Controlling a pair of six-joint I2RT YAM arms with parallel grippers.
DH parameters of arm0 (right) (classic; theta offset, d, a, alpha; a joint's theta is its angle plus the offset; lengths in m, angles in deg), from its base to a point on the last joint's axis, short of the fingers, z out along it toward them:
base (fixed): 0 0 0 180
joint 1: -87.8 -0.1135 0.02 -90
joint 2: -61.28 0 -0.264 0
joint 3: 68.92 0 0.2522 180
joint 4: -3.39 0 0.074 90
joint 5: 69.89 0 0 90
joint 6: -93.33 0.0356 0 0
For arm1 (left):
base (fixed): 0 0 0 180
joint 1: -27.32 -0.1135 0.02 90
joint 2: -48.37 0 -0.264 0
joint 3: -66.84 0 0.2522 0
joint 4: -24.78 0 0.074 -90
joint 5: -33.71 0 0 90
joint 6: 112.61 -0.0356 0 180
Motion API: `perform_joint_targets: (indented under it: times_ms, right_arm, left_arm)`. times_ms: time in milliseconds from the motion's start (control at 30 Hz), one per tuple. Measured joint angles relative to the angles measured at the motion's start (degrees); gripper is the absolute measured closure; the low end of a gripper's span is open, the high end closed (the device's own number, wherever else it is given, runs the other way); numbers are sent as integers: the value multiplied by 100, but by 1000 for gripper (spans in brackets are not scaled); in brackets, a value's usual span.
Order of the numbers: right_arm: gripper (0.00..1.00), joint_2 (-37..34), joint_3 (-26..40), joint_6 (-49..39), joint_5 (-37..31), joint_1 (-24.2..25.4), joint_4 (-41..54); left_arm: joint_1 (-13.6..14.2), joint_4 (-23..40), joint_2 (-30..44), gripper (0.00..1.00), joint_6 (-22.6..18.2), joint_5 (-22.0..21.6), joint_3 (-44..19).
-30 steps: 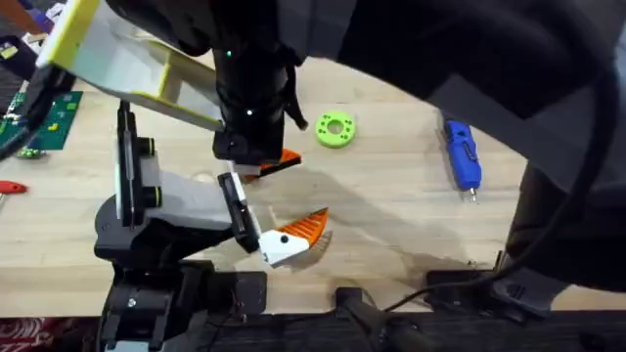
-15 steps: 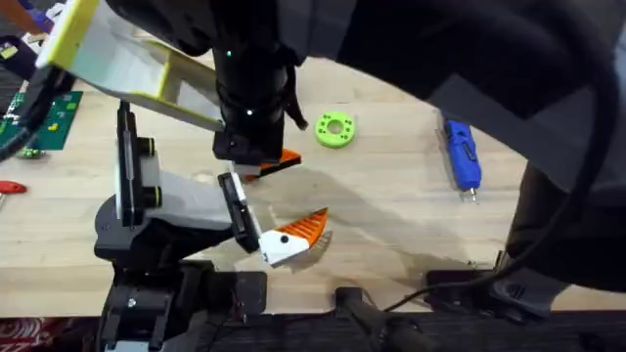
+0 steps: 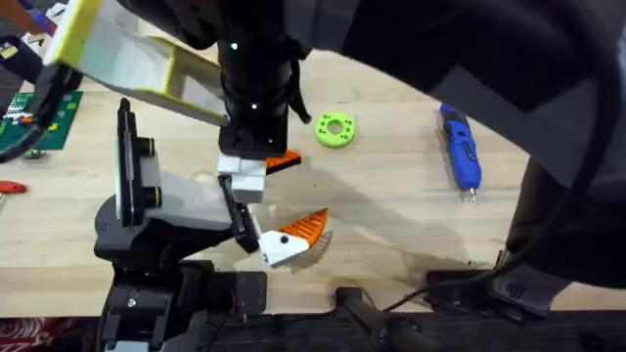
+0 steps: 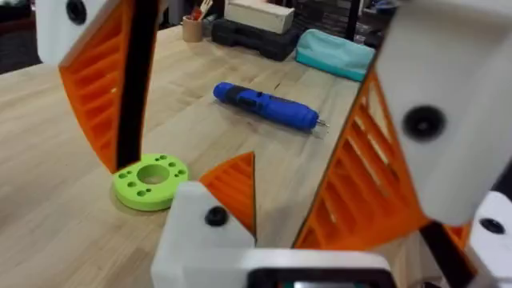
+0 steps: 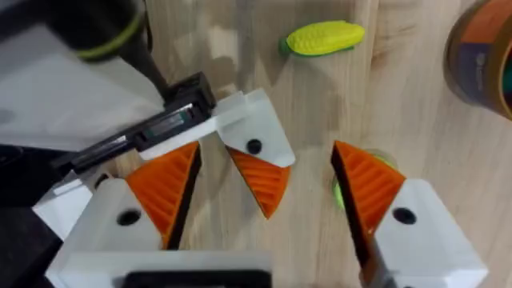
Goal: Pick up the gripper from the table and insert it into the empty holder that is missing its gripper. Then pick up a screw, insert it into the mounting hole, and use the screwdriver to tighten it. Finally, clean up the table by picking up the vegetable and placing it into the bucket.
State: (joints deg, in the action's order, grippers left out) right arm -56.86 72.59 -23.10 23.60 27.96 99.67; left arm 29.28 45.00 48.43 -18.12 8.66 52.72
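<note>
Gripper (image 5: 258, 166) sits against holder (image 3: 186, 200) rail — left claw (image 4: 232, 120) and right claw (image 5: 264, 156) both spread apart around it.

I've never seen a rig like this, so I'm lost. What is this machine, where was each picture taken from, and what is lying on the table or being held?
These are two robot arms working at a wooden table. One picture looks down from above. The other two come from a camera on each arm's wrist, so the white fingers with orange pads there belong to the left end effector and the right end effector. On the table lie a blue screwdriver, a green ring, a toy corn cob and a grey-white holder. The gripper, a spare orange finger, sits at the holder's tip. Both end effectors are open, and nothing looks clamped.
</note>
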Motion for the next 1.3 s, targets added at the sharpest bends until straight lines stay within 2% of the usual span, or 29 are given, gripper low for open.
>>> perform_joint_targets:
  times_ms: [233, 433, 600, 1033, 1300]
  right_arm:
    - [7, 0, 0, 57, 32, 51, -9]
    - [6, 0, 0, 264, 96, 299, -76]
    - [6, 73, 66, 475, 109, 750, -58]
    - [6, 808, 197, 673, 135, 1417, 24]
    - [6, 1265, 200, 743, 132, 2166, 82]
  left_arm:
    - [0, 0, -1, 13, -2, 0, 0]
    - [0, 0, 0, 13, -15, 0, 0]
    - [0, 0, -2, 13, -15, 0, 0]
    - [0, 0, 0, 13, -17, -1, 0]
    - [0, 0, -1, 13, -17, -2, 0]
